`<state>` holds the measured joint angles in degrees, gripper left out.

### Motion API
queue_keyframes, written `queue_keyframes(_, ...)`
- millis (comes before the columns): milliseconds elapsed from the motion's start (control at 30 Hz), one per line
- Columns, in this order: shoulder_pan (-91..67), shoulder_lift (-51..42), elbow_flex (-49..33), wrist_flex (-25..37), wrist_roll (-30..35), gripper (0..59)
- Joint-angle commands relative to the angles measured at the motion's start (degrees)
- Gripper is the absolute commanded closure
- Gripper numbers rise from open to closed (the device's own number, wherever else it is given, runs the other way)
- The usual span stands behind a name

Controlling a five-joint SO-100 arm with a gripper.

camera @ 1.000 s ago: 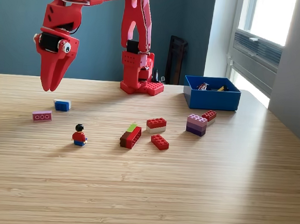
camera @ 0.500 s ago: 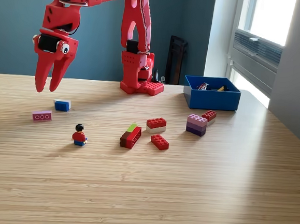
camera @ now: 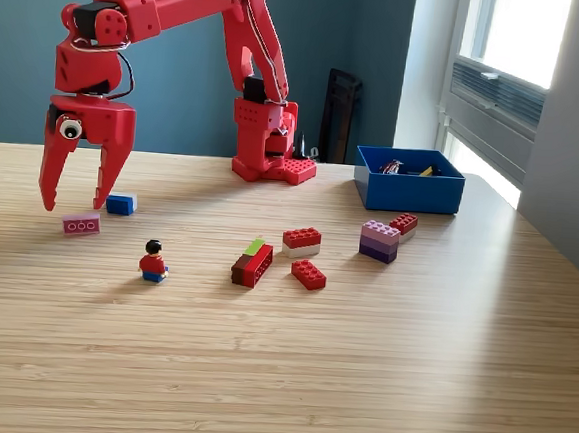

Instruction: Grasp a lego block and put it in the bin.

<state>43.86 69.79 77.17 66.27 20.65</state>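
Lego pieces lie scattered on a pale wooden table [camera: 408, 366]. Pink flat brick [camera: 81, 224] sits at the far side toward the exterior view's left, with a blue-and-white brick [camera: 121, 204] near it at about its 1 o'clock. Red gripper [camera: 74, 207] hangs tips down, jaws spread apart and holding nothing; its tips stand just above the pink flat brick, one at about 11 o'clock of it, the other at about 1 o'clock, beside the blue-and-white brick. Whether the tips touch the table cannot be told. Small figure [camera: 154, 261] with black hair, red top and blue legs stands upright at roughly 4 o'clock from the pink brick. Mid-table: a dark red block with a green piece on it [camera: 253, 265], a red-on-white brick [camera: 302, 242] at its 2 o'clock, and a flat red brick [camera: 308, 274] just at 5 o'clock of that. Purple stacked block [camera: 379, 241] touches a small red-and-white brick [camera: 404, 225] at its 1 o'clock. Blue bin [camera: 408, 188] stands behind these at 12 o'clock, open-topped, with a few small pieces inside, too small to identify. Red arm base [camera: 267, 140] stands at the far table edge, toward the exterior view's left of the bin.
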Motion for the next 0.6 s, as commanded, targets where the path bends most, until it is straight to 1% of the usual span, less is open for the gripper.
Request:
queue_keyframes(33,0.26,-0.53,-4.75,0.97,1.85,40.1)
queue_keyframes(200,-0.18,-1.85,-4.48,0.97,1.93,40.9)
queue_keyframes(267,-0.18,-2.02,-4.48,0.97,1.93,39.5)
queue_keyframes(333,-0.18,-2.02,-4.39,0.97,1.93,36.6)
queue_keyframes(433,-0.18,-2.02,-4.22,0.97,1.93,29.2)
queue_keyframes(533,-0.18,-2.02,-4.04,0.97,1.93,25.3)
queue_keyframes(600,-0.18,-2.02,-3.87,0.97,2.02,24.0)
